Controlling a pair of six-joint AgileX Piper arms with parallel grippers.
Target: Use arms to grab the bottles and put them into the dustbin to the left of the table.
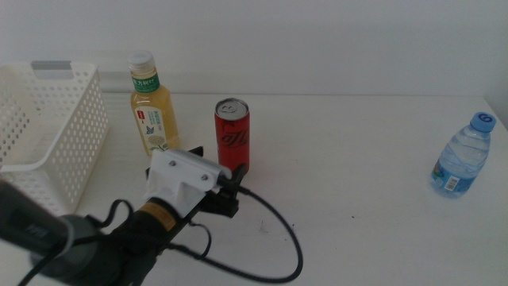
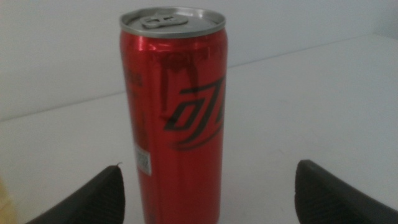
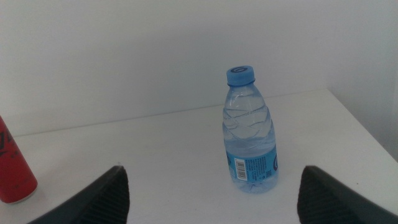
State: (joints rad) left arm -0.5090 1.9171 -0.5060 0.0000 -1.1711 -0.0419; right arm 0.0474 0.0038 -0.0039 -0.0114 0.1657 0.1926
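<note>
A slim red can (image 1: 232,135) stands upright mid-table, with the yellow tea bottle (image 1: 151,103) to its left and the small clear water bottle (image 1: 464,156) far off at the right. My left gripper (image 1: 216,165) comes in from the lower left and sits open just in front of the can. In the left wrist view the can (image 2: 174,112) rises between the spread jaws of that gripper (image 2: 209,186), nearer one jaw, untouched. My right gripper (image 3: 214,186) is open and faces the water bottle (image 3: 249,137) from a distance. The right arm is outside the middle view. The white dustbin (image 1: 55,119) stands at the left.
A black cable (image 1: 286,238) loops from the left arm over the white table (image 1: 365,206). The tea bottle stands close beside the dustbin's wall. The red can's edge (image 3: 12,168) shows at the side of the right wrist view.
</note>
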